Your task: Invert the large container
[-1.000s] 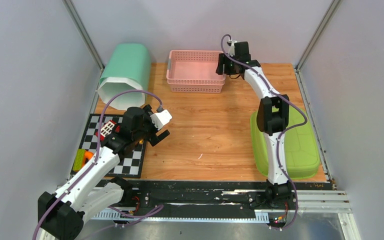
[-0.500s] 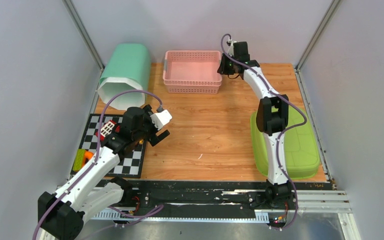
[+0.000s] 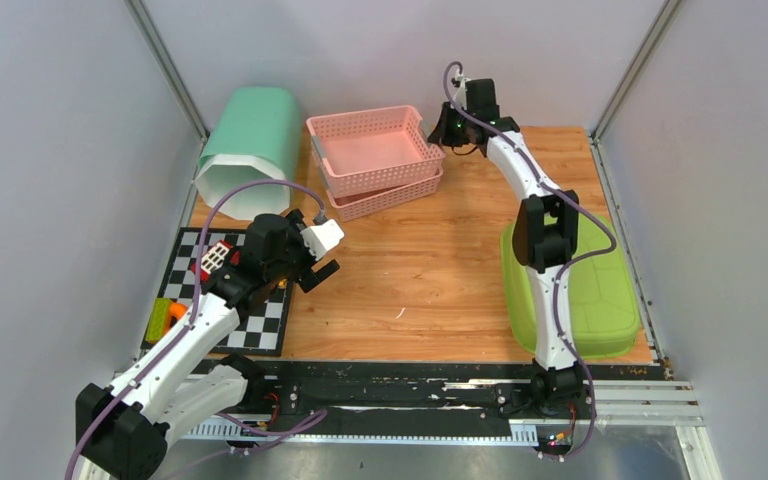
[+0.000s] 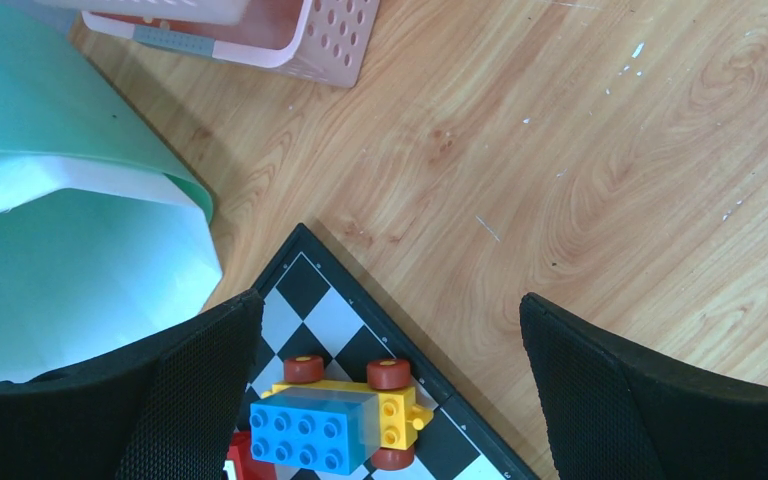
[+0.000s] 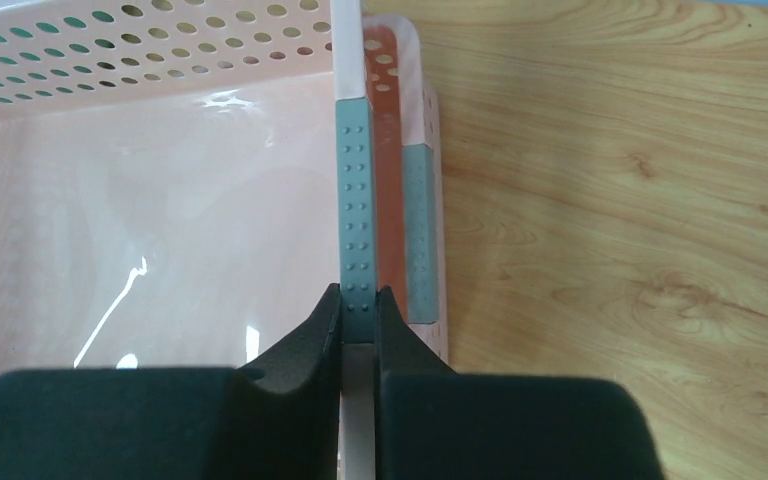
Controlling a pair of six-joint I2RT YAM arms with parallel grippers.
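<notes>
Pink basket [image 3: 368, 150], the upper of two nested at the back of the surface [image 3: 430, 260], sits tilted and askew on the lower basket [image 3: 390, 195]. The right tool [image 5: 358, 310] is clamped on its grey-padded rim, probably an edge grip chosen to lever it over. The left tool [image 4: 392, 340] hangs with jaws wide apart over the checkered mat [image 4: 335, 320], out of the way.

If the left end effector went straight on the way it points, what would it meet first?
Probably the bare wooden tabletop beyond the checkerboard mat; the open left end effector frames that spot. Depth is unclear.
</notes>
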